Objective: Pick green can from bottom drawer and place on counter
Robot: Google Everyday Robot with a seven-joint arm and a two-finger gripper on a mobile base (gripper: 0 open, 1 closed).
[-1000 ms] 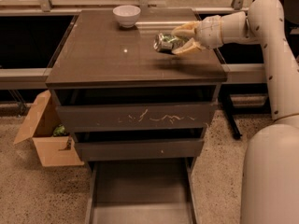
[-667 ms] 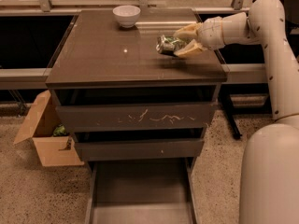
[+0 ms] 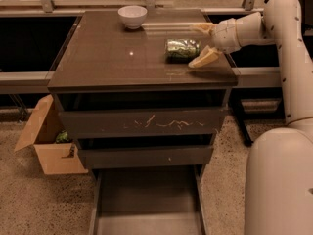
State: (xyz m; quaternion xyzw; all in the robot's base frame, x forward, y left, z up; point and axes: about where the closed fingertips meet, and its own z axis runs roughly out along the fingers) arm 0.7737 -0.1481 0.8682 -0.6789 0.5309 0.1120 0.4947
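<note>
The green can lies on its side on the counter, toward the right edge. My gripper is open at the can's right end. One finger stands behind the can and the other finger in front of it, both spread clear of its sides. The arm reaches in from the right. The bottom drawer is pulled out at the foot of the cabinet, and its flat floor shows nothing on it.
A white bowl stands at the back of the counter. The white-scratched drawer and a slimmer drawer below it are shut. An open cardboard box sits on the speckled floor to the left.
The gripper was shut on the green can just over the counter. Its fingers have spread apart, and the can now lies on the counter.
</note>
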